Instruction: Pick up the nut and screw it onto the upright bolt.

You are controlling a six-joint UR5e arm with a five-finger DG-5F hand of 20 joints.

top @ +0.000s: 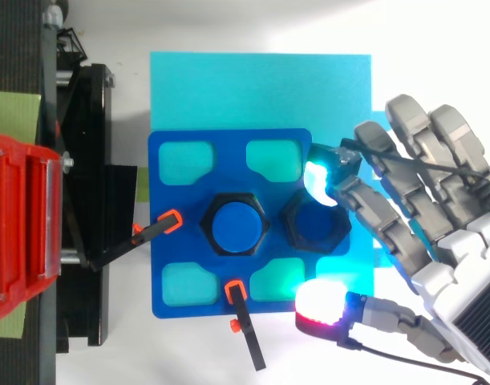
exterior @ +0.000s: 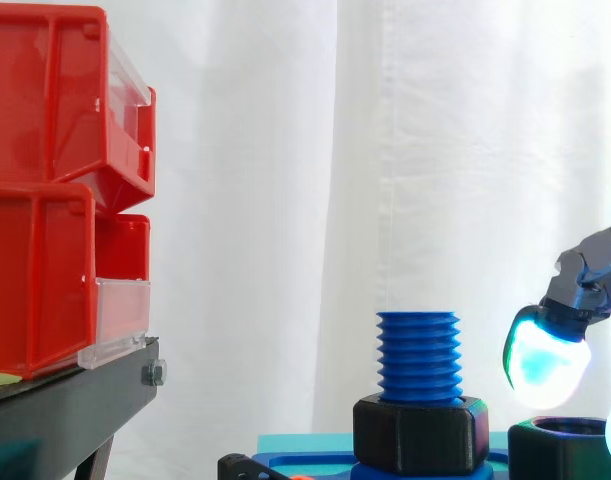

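A blue threaded bolt (exterior: 417, 355) (top: 232, 225) stands upright in the middle of a blue base plate (top: 172, 200), with a black hex nut (exterior: 420, 432) seated round its foot. A second, loose black nut (top: 315, 225) (exterior: 563, 448) lies on the plate just right of the bolt. My hand (top: 461, 265) (exterior: 588, 276) comes in from the right and is open, its fingers relaxed. One cyan-glowing fingertip (top: 317, 181) (exterior: 545, 357) hovers just above the loose nut's far edge. The red-glowing thumb tip (top: 320, 303) sits off the plate's near edge, apart from the nut.
The plate rests on a cyan sheet (top: 261, 80) and is held by two black clamps with orange tips (top: 152, 230) (top: 243, 317). Red bins (exterior: 55, 190) (top: 20, 233) on a black stand (exterior: 75, 400) rise at the left, well away from the bolt.
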